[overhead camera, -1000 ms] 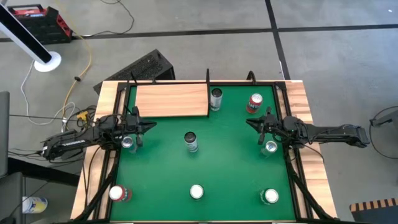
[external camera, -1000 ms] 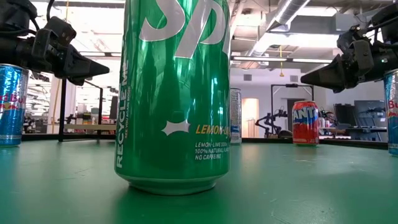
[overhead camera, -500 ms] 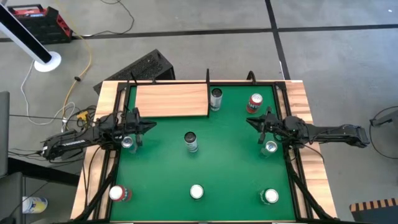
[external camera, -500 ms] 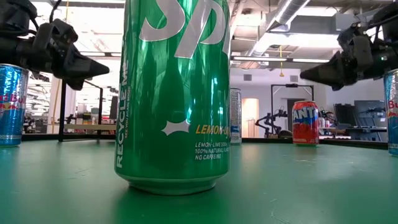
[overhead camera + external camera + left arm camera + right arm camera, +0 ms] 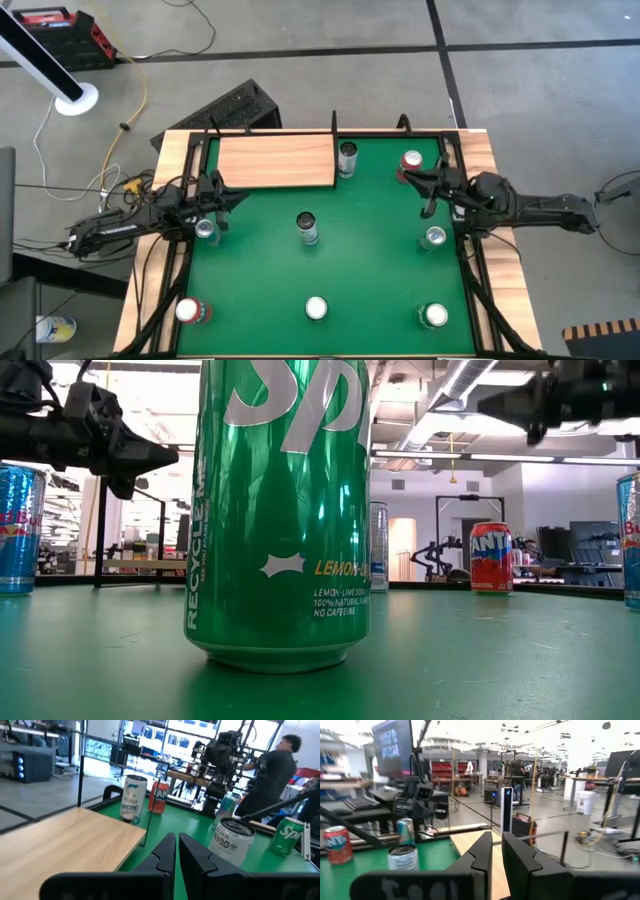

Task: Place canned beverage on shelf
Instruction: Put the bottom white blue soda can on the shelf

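Note:
The pale wooden shelf (image 5: 275, 160) stands at the table's far left on thin black posts, with nothing on its board. Several beverage cans stand upright on the green table: a white one (image 5: 347, 157) beside the shelf's right end, a red one (image 5: 410, 165), a dark-topped one (image 5: 307, 228) in the middle and a green one (image 5: 278, 510) at the near edge. My left gripper (image 5: 243, 196) hovers shut at the left side, pointing level toward the middle. My right gripper (image 5: 403, 170) hangs high at the right side, open to a narrow slit, close by the red can in the high view.
A blue can (image 5: 206, 230) stands under my left arm and another (image 5: 434, 238) below my right arm. Two more cans (image 5: 190, 312) (image 5: 435, 316) stand at the near corners. A person (image 5: 272, 770) stands beyond the table's right side.
My right gripper has risen well above the table, staying slightly open and pointing about level toward the table's middle. My left gripper has rolled a little about its own axis without leaving its place. No can has moved.

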`<move>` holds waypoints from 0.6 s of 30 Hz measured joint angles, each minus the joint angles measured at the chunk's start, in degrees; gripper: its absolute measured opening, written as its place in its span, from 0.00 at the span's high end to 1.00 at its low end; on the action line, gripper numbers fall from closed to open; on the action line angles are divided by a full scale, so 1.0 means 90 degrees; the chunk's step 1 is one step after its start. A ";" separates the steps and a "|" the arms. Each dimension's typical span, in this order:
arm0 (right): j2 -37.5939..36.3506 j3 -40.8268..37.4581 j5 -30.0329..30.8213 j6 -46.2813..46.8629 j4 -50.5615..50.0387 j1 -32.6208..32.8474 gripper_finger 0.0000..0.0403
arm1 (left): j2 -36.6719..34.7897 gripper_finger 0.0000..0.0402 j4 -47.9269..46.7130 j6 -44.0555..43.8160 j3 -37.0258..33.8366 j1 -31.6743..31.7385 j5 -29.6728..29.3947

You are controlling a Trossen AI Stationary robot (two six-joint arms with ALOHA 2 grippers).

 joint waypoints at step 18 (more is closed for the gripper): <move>0.4697 0.4149 -0.1042 -0.1020 -0.2240 -0.1747 0.75 | 0.0000 0.98 -0.0032 -0.0056 0.0000 0.0000 -0.0484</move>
